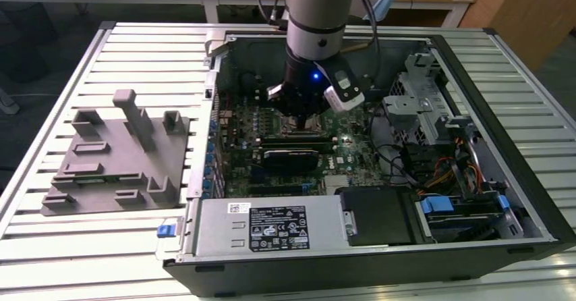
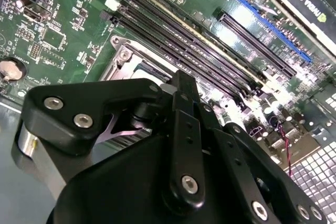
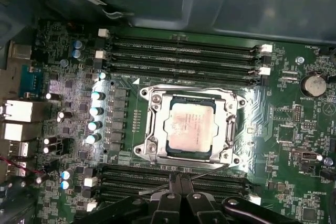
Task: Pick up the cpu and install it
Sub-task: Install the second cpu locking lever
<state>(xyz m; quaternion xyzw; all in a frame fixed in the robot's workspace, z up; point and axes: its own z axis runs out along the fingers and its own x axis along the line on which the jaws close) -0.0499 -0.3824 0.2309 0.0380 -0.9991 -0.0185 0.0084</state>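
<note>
One grey fixture block (image 1: 112,159) at exterior view's left on slatted worktop (image 1: 54,247). One open computer case (image 1: 531,200) centre-right. Gripper (image 1: 301,112) low over motherboard; fingers shut, empty. One cpu (image 3: 191,126) seated in socket (image 3: 152,98), mid-frame, first wrist view.

— Sitting where?
— Flat in the metal socket frame (image 3: 187,128) at the middle of the green board (image 3: 273,129): the cpu (image 3: 189,127), silver top up.
— Beside the frame?
— Long black memory slots (image 3: 181,56) along two opposite sides; a row of small silver capacitors (image 3: 96,111) along a third.
— And the gripper (image 3: 181,182)?
— Black fingers (image 3: 169,203) pressed together, tips over one bank of slots, just short of the frame, apart from the cpu.
</note>
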